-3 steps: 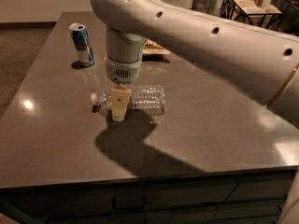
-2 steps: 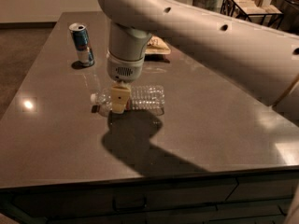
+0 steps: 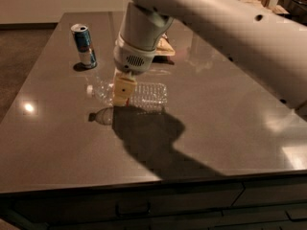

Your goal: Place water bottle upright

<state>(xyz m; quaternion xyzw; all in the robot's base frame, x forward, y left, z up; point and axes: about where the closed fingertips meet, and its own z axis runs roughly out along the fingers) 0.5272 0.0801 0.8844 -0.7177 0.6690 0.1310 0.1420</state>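
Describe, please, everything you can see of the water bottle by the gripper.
The water bottle is small, clear ribbed plastic with a white cap. It is horizontal, not upright, cap toward the picture's left, low over the glossy dark table. The gripper is around its middle, from above.

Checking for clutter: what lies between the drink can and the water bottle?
Only bare tabletop lies between drink can and water bottle, in the camera view. The gripper is at the bottle's middle.
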